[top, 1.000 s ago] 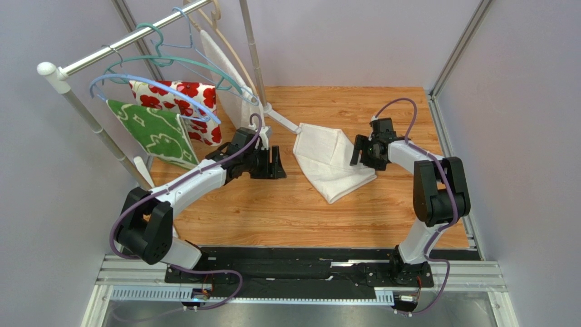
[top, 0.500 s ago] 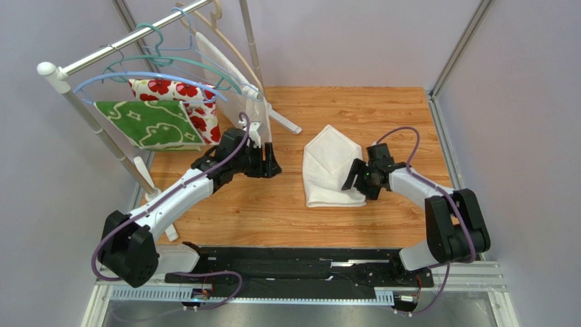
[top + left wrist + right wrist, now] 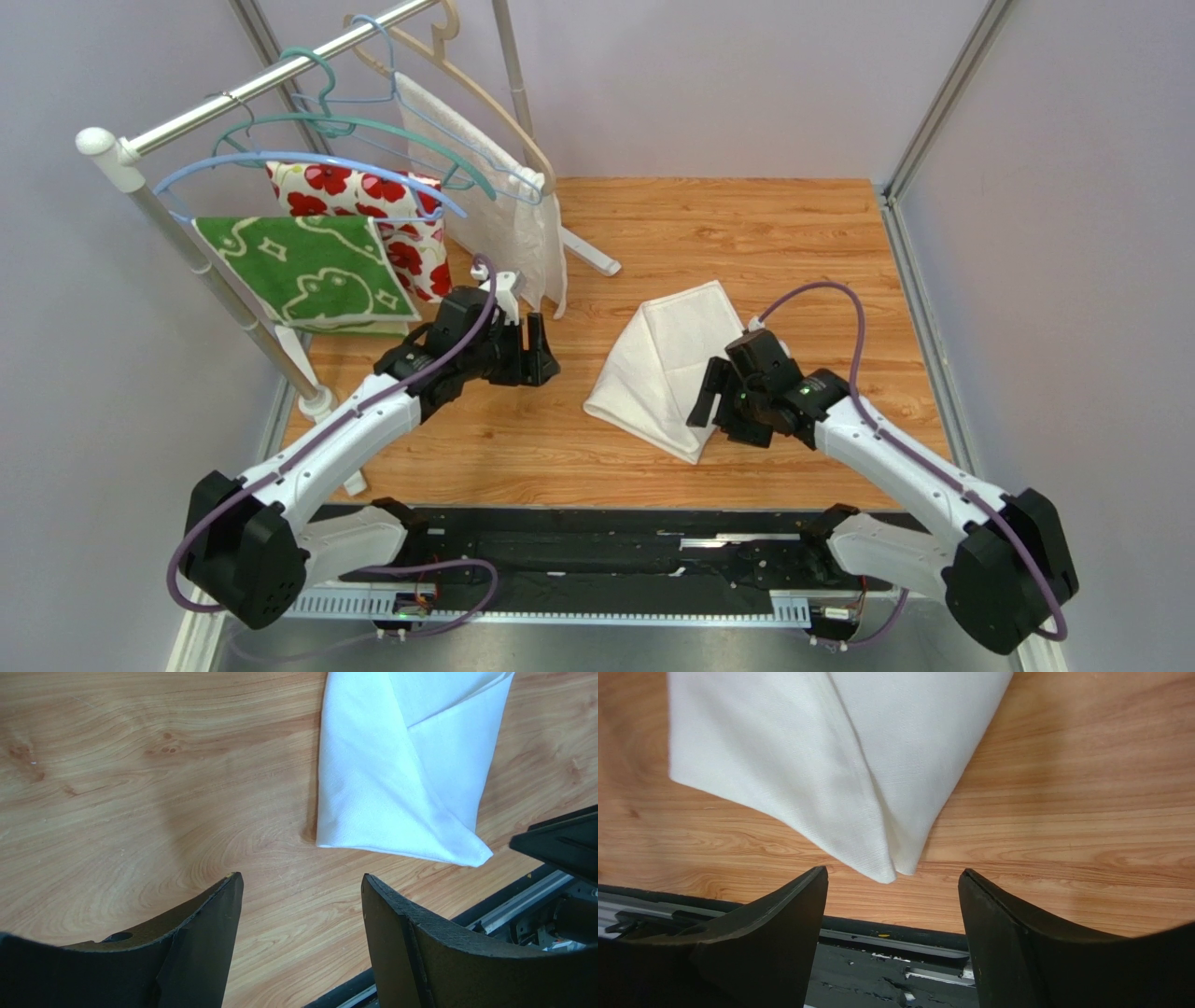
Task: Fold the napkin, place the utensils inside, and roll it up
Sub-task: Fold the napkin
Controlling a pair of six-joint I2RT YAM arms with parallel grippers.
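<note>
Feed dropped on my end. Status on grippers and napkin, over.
Left gripper, right gripper: jaws open, empty. Napkin folded, flat on table between them. No utensils in view. Nothing blocking.

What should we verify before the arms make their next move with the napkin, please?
1. Napkin folded, lying on the table: ok.
2. Left tool open, empty: ok.
3. Right tool open, empty, at the napkin's near corner: ok.
4. Utensils located: not ok, none visible in any view.
5. Left tool apart from the hanging white cloth: cannot tell from above.
</note>
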